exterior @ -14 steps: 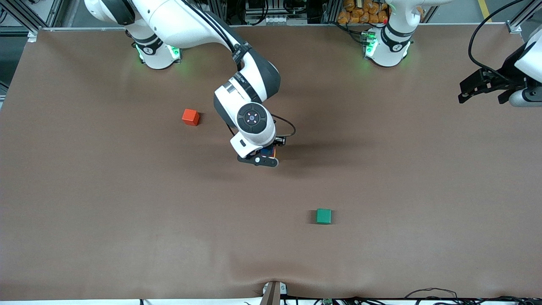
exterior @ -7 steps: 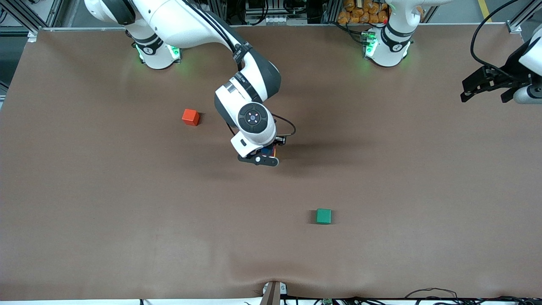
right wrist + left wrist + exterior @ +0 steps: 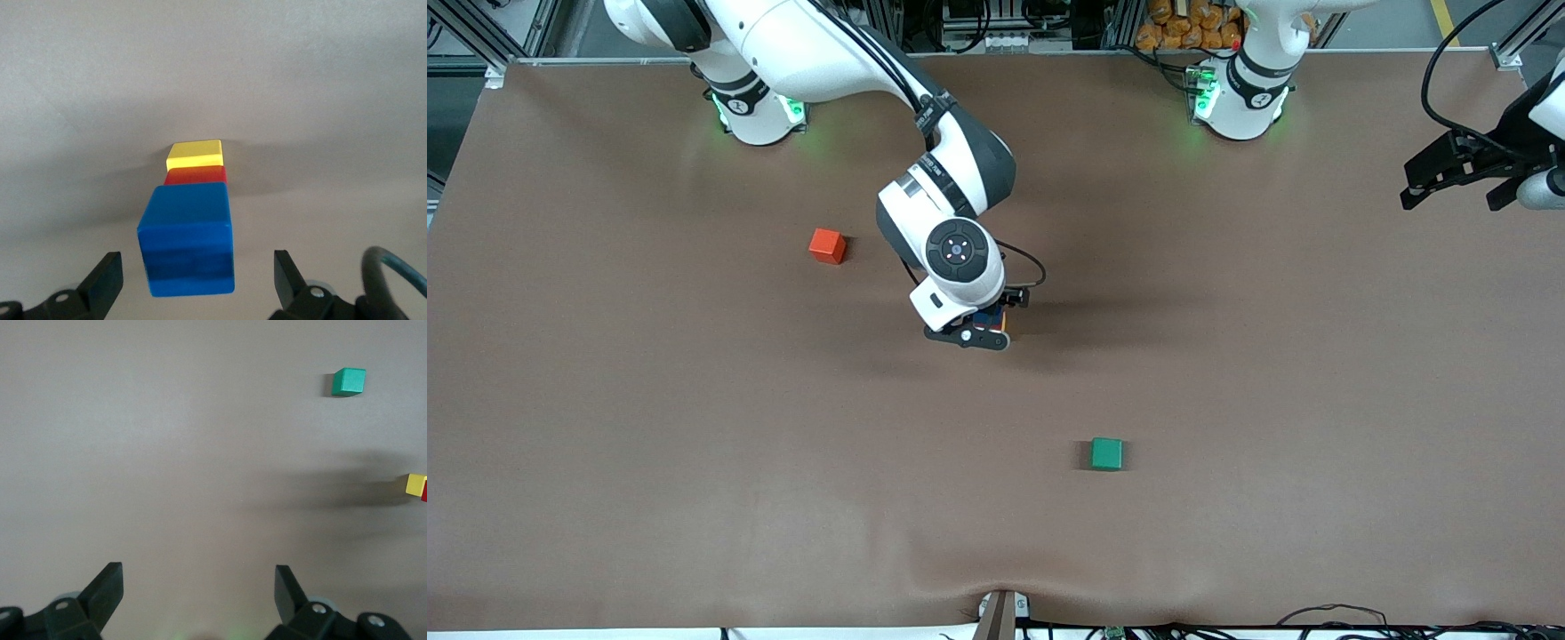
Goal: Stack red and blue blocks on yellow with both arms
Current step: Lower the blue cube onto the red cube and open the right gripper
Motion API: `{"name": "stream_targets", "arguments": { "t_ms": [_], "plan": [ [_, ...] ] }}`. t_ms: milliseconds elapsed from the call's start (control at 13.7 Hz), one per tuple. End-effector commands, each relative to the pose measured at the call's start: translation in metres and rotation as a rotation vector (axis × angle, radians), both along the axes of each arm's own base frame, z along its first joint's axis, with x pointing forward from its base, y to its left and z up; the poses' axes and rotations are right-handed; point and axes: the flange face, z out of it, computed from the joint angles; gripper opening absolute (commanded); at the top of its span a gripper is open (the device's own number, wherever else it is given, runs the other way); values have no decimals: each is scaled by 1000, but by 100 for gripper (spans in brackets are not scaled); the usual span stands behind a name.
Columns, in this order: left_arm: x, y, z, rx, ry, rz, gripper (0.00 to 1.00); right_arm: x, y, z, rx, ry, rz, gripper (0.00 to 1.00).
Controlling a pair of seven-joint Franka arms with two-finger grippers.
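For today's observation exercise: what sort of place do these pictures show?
Probably a robotics lab: two white robot arms bolted along a brown-covered table, metal framing and cables at its edges, and small coloured cubes such as the green cube.

Left gripper (image 3: pixel 1458 178) drawn back toward the table's edge at the left arm's end. Right gripper (image 3: pixel 193 283) now spread wide, clear of the blue block (image 3: pixel 188 240), which seemingly rests on the red block (image 3: pixel 195 176).
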Motion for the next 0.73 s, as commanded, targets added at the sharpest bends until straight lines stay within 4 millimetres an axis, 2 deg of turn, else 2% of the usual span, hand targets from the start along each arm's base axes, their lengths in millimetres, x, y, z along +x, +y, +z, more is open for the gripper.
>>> {"name": "stream_targets", "arguments": {
  "t_ms": [0,73,220,293,439,586,659],
  "plan": [
    [-5,0,5,11,9,-19,100,5,-11,27,6,-3,-24,100],
    [-5,0,5,11,11,-21,100,10,-20,35,3,6,-34,100],
    [-5,-1,5,11,11,-19,100,28,-46,72,30,-1,-73,100],
    [-4,-3,2,11,15,-15,100,33,-55,83,55,7,-98,100],
    [3,-7,-10,6,37,-23,100,44,-76,113,101,6,-142,100],
    [8,-13,-20,0,56,-29,100,53,-116,138,93,40,-172,100],
    [10,-16,-22,-1,57,-33,100,55,-135,159,91,45,-185,100]
  ]
}}
